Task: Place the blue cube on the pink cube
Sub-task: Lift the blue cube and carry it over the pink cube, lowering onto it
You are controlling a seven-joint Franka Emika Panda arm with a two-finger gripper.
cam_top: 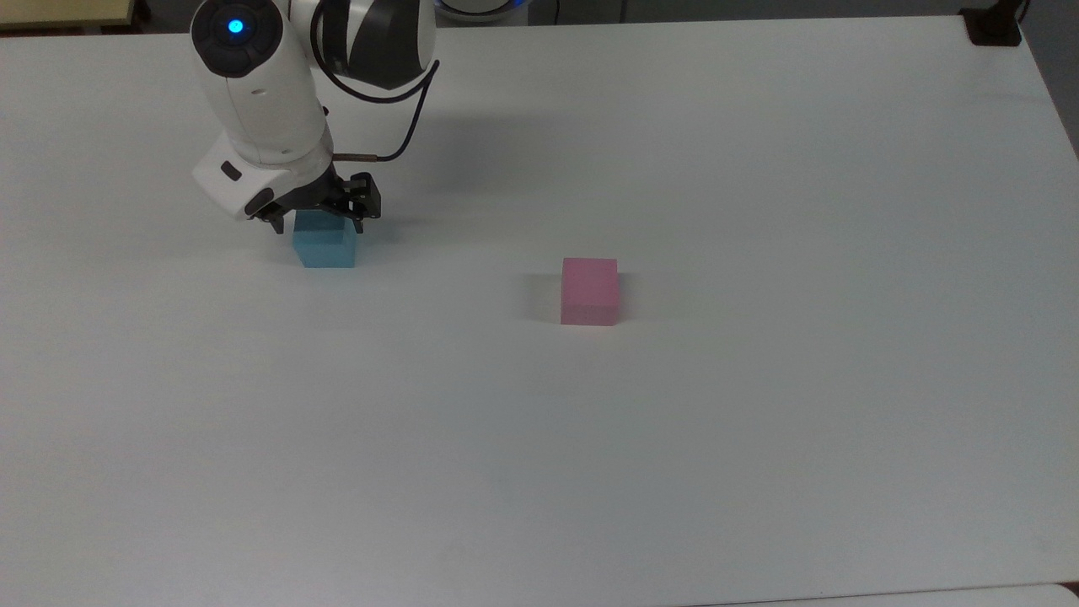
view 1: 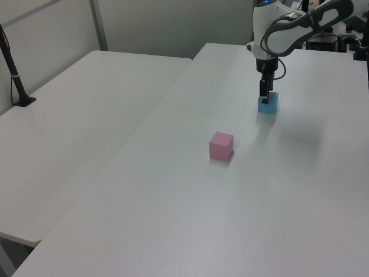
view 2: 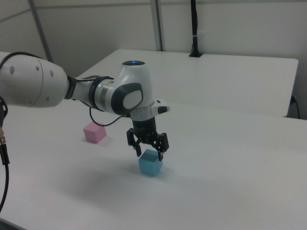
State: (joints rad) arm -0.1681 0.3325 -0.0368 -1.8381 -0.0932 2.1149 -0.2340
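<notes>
The blue cube (cam_top: 324,249) sits on the white table (cam_top: 674,438) at the top view's left. My gripper (cam_top: 319,226) is lowered over it, open, with one finger on each side of the cube's upper part. The arm hides part of the cube's top. The pink cube (cam_top: 589,291) stands alone, well to the top view's right of the blue one. In the left view the gripper (view 1: 264,99) overlaps the blue cube (view 1: 270,107), and the pink cube (view 1: 221,145) is nearer. In the right view the gripper (view 2: 149,154) straddles the blue cube (view 2: 150,166), with the pink cube (view 2: 94,132) behind it to the right view's left.
A black clamp (cam_top: 995,25) sits at the table's far corner at the top view's right. A second white table (view 1: 75,115) adjoins this one and carries a black post (view 1: 14,69). A cable (cam_top: 405,126) hangs from the arm's wrist.
</notes>
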